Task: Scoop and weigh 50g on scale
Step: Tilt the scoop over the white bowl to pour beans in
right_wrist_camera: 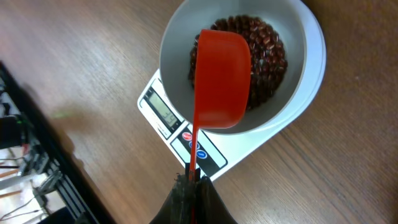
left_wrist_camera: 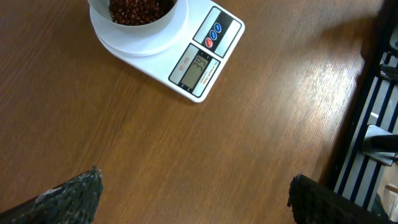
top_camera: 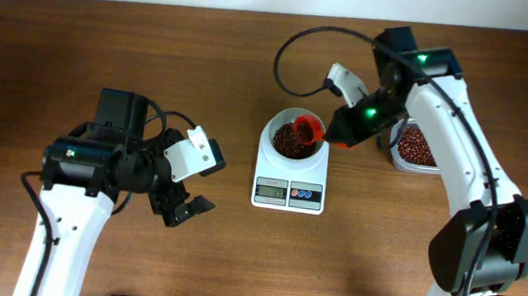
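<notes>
Wood table [top_camera: 109, 58]. The scale [top_camera: 288, 194] w/ bowl [right_wrist_camera: 174, 50] sits just ahead of right gripper [right_wrist_camera: 191, 182] – jaws clamped on red scoop [right_wrist_camera: 221, 81] handle, scoop tipped over beans [right_wrist_camera: 270, 56] in bowl. Left gripper [top_camera: 185, 208] – jaws wide apart, empty, scale well ahead.

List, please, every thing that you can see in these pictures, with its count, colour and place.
rectangular plastic digital scale: one, white, table centre
round bowl: one, white, on the scale
beans: many, dark red, in the bowl
plastic scoop: one, red, above the bowl
clear plastic tub: one, transparent, right of the scale, red beans inside
wooden table: one, brown, under everything
left gripper: one, black, open and empty, left of the scale
right gripper: one, black, shut on the scoop's handle
</notes>
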